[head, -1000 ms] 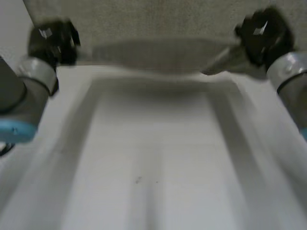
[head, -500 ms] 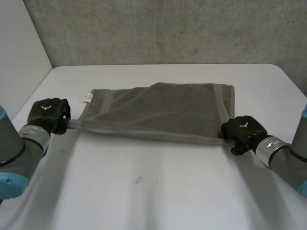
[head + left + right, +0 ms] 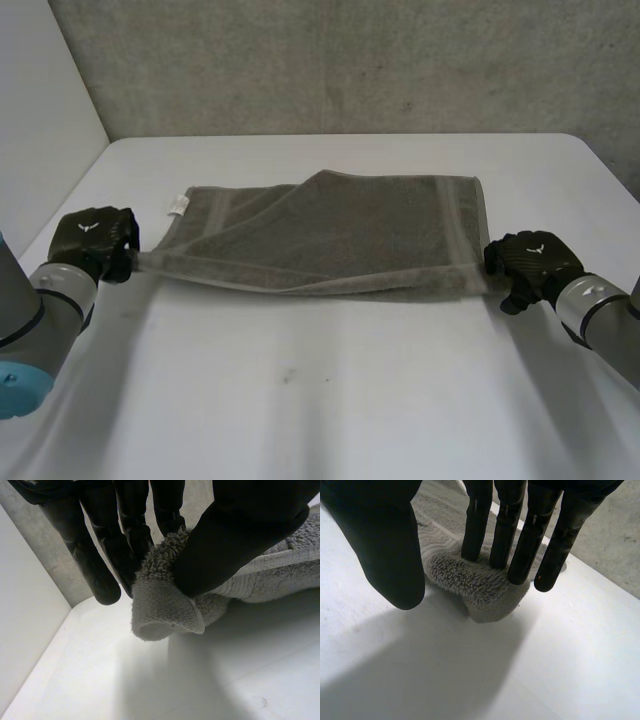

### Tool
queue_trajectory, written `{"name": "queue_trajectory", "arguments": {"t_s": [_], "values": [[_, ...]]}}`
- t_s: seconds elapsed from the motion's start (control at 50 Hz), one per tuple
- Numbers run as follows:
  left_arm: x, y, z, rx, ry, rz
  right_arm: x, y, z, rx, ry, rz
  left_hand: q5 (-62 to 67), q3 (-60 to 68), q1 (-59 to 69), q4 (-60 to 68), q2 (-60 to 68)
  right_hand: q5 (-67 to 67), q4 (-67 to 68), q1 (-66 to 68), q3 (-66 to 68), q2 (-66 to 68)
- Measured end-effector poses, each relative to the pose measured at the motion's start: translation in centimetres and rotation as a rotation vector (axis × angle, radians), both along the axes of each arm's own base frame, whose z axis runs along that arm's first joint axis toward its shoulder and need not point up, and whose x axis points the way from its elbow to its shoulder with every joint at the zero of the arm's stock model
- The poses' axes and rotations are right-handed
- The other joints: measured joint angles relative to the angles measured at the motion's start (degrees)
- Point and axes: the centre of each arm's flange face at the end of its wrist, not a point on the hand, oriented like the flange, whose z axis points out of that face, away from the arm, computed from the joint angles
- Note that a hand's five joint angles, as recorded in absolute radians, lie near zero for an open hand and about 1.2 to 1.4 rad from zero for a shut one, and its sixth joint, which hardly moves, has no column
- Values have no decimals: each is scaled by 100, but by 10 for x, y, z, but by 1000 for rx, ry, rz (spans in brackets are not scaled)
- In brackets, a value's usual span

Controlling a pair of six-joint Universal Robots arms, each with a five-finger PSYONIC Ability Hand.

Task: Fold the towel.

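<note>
The grey towel (image 3: 330, 235) lies doubled over on the white table (image 3: 330, 400), its upper layer sloping from a raised left near corner down to the right. My left hand (image 3: 92, 240) holds that left corner just off the table; in its wrist view the thumb (image 3: 235, 535) pinches the bunched cloth (image 3: 160, 615) against the fingers. My right hand (image 3: 530, 262) is at the right near corner. There the fingers (image 3: 520, 545) are straight and rest on the curled corner (image 3: 475, 582), with the thumb (image 3: 390, 545) apart from the cloth.
A small white tag (image 3: 179, 205) sticks out at the towel's far left corner. A grey concrete wall (image 3: 330, 60) runs behind the table's far edge. Bare tabletop stretches between the towel and the near edge.
Both hands came down from high up and laid the towel doubled over on the table. The right hand's fingers then straightened and released the right corner. The left hand keeps its pinch.
</note>
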Motion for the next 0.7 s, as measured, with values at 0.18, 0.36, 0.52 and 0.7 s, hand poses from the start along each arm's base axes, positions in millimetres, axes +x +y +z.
{"name": "queue_trajectory", "arguments": {"t_s": [0.18,0.36,0.52,0.7], "values": [[-1,1,-2,6,-1,-3,3,-7,6,-131,12,-2,0,0,0,0,0,263,347,170,296,98],[-1,0,-4,10,-3,-4,-1,-14,30,-226,9,-54,0,0,0,0,0,-180,-182,-163,-200,-182],[-1,0,-5,13,-3,-5,1,-15,24,-211,18,-49,0,0,0,0,0,-793,-797,-673,-862,-863],[-2,1,-5,15,-3,-6,9,-17,-9,-117,60,-13,0,0,0,1,0,-934,-927,-776,-960,-992]]}}
